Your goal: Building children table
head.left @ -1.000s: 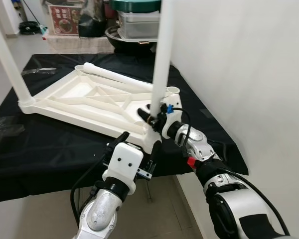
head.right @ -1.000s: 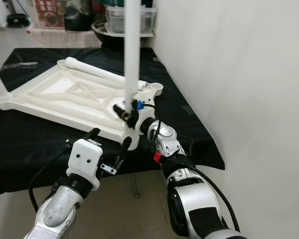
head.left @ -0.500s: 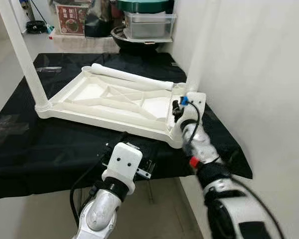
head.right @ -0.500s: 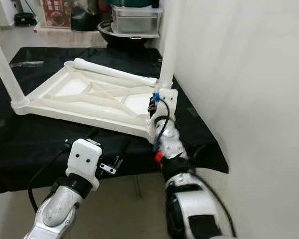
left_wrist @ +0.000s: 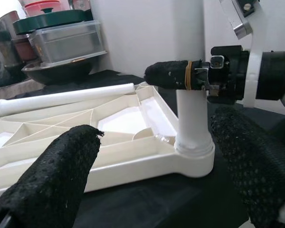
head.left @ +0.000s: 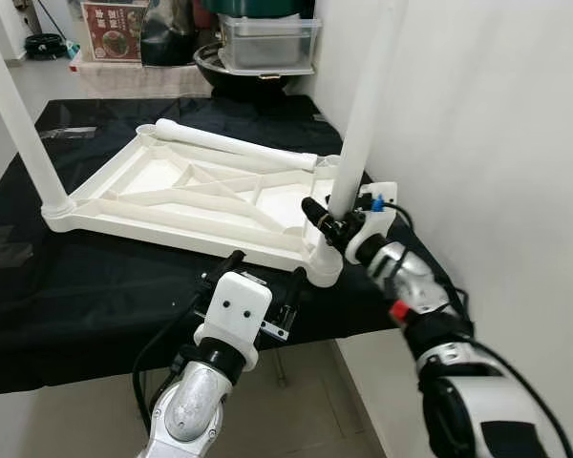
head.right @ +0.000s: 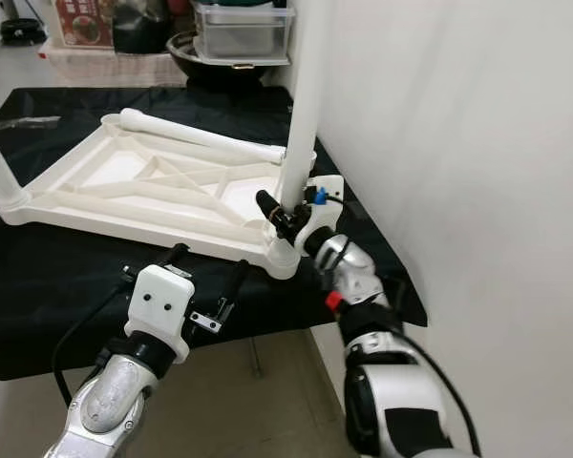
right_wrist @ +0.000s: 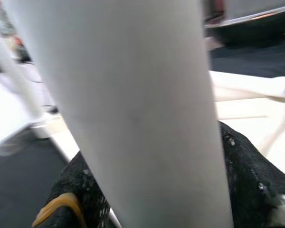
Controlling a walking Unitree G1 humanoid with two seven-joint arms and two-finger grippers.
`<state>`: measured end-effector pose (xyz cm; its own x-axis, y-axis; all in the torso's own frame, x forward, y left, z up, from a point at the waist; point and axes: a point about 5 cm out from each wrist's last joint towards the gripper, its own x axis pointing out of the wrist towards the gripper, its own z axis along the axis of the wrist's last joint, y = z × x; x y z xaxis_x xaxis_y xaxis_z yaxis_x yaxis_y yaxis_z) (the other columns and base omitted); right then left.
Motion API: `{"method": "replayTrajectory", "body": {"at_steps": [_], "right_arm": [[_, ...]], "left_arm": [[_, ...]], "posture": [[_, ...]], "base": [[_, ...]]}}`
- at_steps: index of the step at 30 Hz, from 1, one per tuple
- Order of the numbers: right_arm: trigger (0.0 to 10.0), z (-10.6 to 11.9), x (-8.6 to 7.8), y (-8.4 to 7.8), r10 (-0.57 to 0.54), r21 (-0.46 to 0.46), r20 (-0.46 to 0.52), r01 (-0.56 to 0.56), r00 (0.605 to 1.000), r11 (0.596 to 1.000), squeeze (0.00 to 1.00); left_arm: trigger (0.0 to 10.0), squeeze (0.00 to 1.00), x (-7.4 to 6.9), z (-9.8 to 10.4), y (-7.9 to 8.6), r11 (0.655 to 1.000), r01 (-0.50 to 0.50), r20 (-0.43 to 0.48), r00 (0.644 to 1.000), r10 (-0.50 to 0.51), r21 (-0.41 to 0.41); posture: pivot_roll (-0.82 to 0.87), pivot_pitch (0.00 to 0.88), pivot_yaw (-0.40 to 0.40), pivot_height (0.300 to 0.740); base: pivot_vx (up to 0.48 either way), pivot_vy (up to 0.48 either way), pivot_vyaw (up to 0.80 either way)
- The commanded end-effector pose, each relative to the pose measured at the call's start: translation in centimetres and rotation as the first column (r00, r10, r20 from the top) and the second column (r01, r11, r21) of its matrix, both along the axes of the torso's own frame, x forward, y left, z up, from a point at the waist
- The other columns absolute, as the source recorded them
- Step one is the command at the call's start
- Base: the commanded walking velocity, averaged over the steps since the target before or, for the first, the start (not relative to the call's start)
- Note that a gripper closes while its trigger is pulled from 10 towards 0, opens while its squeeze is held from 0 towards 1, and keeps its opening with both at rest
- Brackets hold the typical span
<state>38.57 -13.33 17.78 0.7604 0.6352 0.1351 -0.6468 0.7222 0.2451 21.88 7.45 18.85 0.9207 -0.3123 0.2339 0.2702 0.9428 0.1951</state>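
Table leg (head.left: pixel 361 114) stands upright in the near corner socket (head.left: pixel 325 268) of the upturned tabletop (head.left: pixel 172 196); right gripper (head.left: pixel 329 221) clamps its base; left gripper (head.left: pixel 263 277) gapes just below.

White table frame (head.left: pixel 201 196), black cloth (head.left: pixel 86 277)

Table frame (head.left: pixel 186 196): white moulded plastic, smooth, semi-matt. Table leg (head.left: pixel 361 114): same white plastic, smooth, faint sheen. Cloth (head.left: pixel 95 286) across the lower left: black fabric, matt, lightly creased. Left gripper (left_wrist: pixel 152 156) fingers (left_wrist: pixel 52 178): black, coarse, pitted texture. Left gripper housing (head.left: pixel 234 307): white plastic, smooth. Arm segments (head.left: pixel 413 277): silver, glossy metal.
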Motion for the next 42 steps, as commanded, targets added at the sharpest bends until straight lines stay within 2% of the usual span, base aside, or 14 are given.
{"method": "replayTrajectory", "body": {"at_steps": [1,8,12,13,15,17,23,25,28,31,36,37,38,42], "right_arm": [[10.0,-0.4,-0.8,1.7,0.213,-0.041,-0.006,-0.213,0.977,0.976,0.00],[10.0,-1.8,-2.6,5.6,0.544,-0.220,-0.020,-0.534,0.839,0.816,0.00],[10.0,-1.9,-2.4,6.4,0.503,-0.281,0.004,-0.482,0.864,0.830,0.00],[0.0,-1.7,-2.0,6.5,0.448,-0.272,0.011,-0.428,0.894,0.862,0.00],[0.0,-1.7,-2.0,6.5,0.448,-0.272,0.011,-0.428,0.894,0.862,0.00],[0.0,-0.4,0.1,5.4,0.094,-0.250,0.062,-0.076,0.994,0.965,0.00],[0.0,0.0,0.9,4.0,-0.136,-0.233,0.069,0.149,0.988,0.961,0.00],[0.0,-0.5,1.5,1.7,-0.430,-0.251,0.022,0.421,0.903,0.872,0.00],[0.0,-1.1,1.5,0.4,-0.566,-0.278,0.008,0.546,0.824,0.790,0.00],[0.0,-2.4,0.7,-1.1,-0.765,-0.308,-0.017,0.724,0.644,0.617,0.00],[0.0,-3.1,0.0,-0.2,-0.818,-0.293,-0.046,0.775,0.573,0.559,0.00],[10.0,-2.9,-0.1,1.0,-0.795,-0.257,-0.054,0.761,0.604,0.596,0.00],[10.0,-2.4,0.0,2.1,-0.748,-0.197,-0.055,0.728,0.661,0.657,1.00],[10.0,-1.4,0.2,2.5,-0.709,-0.133,-0.003,0.702,0.705,0.700,1.00]], "left_arm": [[10.0,0.00,0.1,-0.1,-0.1,1.000,-0.004,-0.003,1.000,0.004,0.012],[10.0,0.00,0.2,-0.1,0.2,1.000,-0.012,-0.001,1.000,0.012,0.017],[10.0,0.00,0.1,0.0,0.2,1.000,-0.013,0.000,1.000,0.013,0.018],[10.0,0.00,0.2,0.0,0.2,1.000,-0.013,0.001,1.000,0.013,0.018],[10.0,0.00,0.2,0.0,0.2,1.000,-0.013,0.001,1.000,0.013,0.018],[10.0,0.00,0.2,0.0,0.3,1.000,-0.017,0.002,1.000,0.017,0.018],[10.0,0.00,0.2,0.0,0.3,1.000,-0.015,0.001,1.000,0.015,0.018],[10.0,0.00,0.2,-0.1,0.2,1.000,-0.012,0.000,1.000,0.012,0.017],[10.0,0.00,0.2,-0.1,0.1,1.000,-0.010,0.000,1.000,0.010,0.016],[10.0,0.00,0.2,-0.1,0.1,1.000,-0.007,0.000,1.000,0.007,0.015],[10.0,0.00,0.2,-0.1,0.1,1.000,-0.007,0.000,1.000,0.007,0.017],[10.0,0.00,0.3,-0.1,0.1,1.000,-0.008,0.000,1.000,0.008,0.015],[10.0,0.00,0.3,-0.1,0.1,1.000,-0.007,0.000,1.000,0.007,0.018],[10.0,0.00,0.3,-0.1,0.1,1.000,-0.006,-0.001,1.000,0.006,0.019]], "posture": [[0.12,0.046,-0.111,0.740],[0.13,0.053,-0.113,0.740],[0.13,0.053,-0.115,0.740],[0.13,0.053,-0.114,0.740],[0.13,0.053,-0.114,0.740],[0.13,0.057,-0.115,0.740],[0.12,0.058,-0.113,0.740],[0.12,0.059,-0.112,0.740],[0.11,0.059,-0.109,0.740],[0.11,0.057,-0.111,0.740],[0.12,0.059,-0.110,0.740],[0.12,0.059,-0.110,0.740],[0.11,0.059,-0.109,0.740],[0.11,0.059,-0.114,0.740]], "base": [[0.000,0.000,0.00],[0.000,0.000,0.00],[0.000,0.000,0.00],[0.000,0.000,0.00],[0.000,0.000,0.00],[0.000,0.000,0.00],[0.000,0.000,0.00],[0.000,0.000,0.00],[0.000,0.000,0.00],[0.000,0.000,0.00],[0.000,0.000,0.00],[0.000,0.000,0.00],[0.000,0.000,0.00],[0.000,0.000,0.00]]}}
